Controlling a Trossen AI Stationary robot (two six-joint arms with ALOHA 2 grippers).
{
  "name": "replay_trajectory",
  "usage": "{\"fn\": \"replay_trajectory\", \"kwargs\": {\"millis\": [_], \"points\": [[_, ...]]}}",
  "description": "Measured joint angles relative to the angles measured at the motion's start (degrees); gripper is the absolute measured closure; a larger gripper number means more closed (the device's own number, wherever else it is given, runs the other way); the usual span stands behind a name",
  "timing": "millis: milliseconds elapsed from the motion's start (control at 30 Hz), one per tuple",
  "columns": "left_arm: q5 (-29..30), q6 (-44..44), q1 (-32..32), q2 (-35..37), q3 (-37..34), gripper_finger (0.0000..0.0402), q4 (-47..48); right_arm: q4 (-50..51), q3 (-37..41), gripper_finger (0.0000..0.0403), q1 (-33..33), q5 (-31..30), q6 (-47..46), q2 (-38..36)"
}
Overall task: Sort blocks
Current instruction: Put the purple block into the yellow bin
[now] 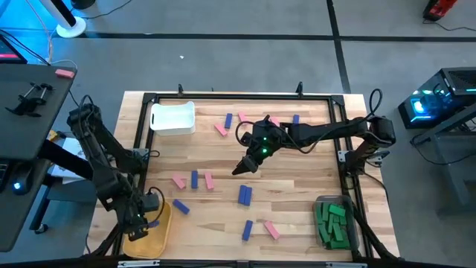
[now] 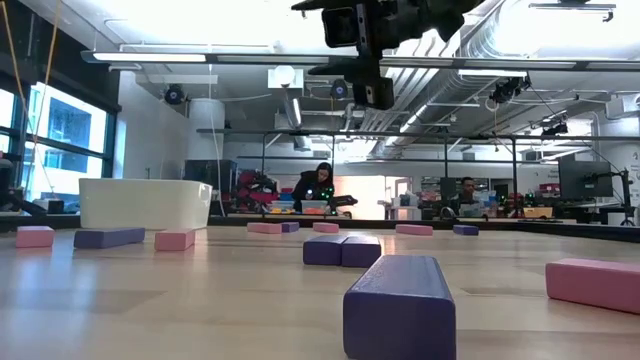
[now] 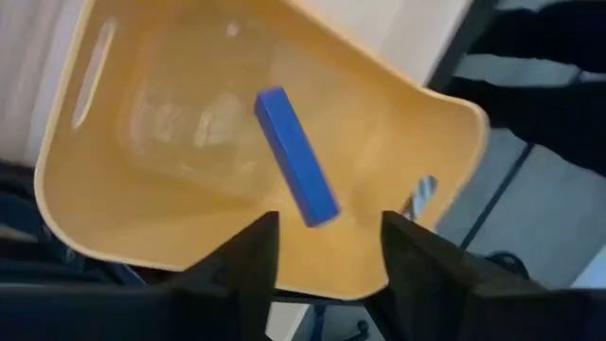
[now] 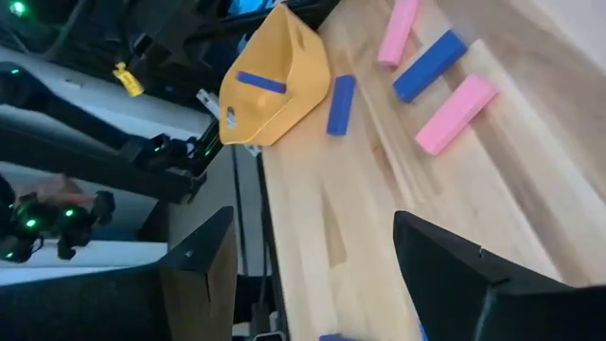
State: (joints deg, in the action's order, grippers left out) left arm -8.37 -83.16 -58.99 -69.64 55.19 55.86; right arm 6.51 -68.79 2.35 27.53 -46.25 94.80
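My left gripper hangs open over the yellow bin at the table's near left corner. One blue block lies slanted inside that bin, below and between the fingers, apart from them. My right gripper is open and raised above the table's middle, holding nothing. Loose pink and blue blocks lie flat on the wood: a pink, blue and pink trio, two blue ones side by side, and a blue and pink pair. More lie near the far edge.
A white bin stands at the far left. A clear bin in the near right corner holds green blocks. One blue block lies just beside the yellow bin. A dark frame rims the table. People sit in the room beyond.
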Motion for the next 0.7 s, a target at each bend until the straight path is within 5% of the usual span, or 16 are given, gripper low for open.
{"fn": "replay_trajectory", "kwargs": {"millis": [133,300,533,700], "points": [[1.7,7.67,3.41,1.02,1.78,0.0199,2.43,-1.18,0.0,0.019,-0.48,2.42,-0.18,-0.17],[11.9,23.63,15.83,2.01,3.47,0.0194,5.25,-4.79,0.02,0.019,-2.45,3.49,-2.79,-1.36],[10.45,68.95,38.23,-3.99,3.46,0.0193,2.23,-5.23,0.02,0.019,-7.64,2.64,-5.54,-2.32],[9.94,98.25,45.41,-11.65,3.46,0.0193,0.7,-5.03,0.02,0.019,-13.27,-4.25,-6.77,-2.32]]}}
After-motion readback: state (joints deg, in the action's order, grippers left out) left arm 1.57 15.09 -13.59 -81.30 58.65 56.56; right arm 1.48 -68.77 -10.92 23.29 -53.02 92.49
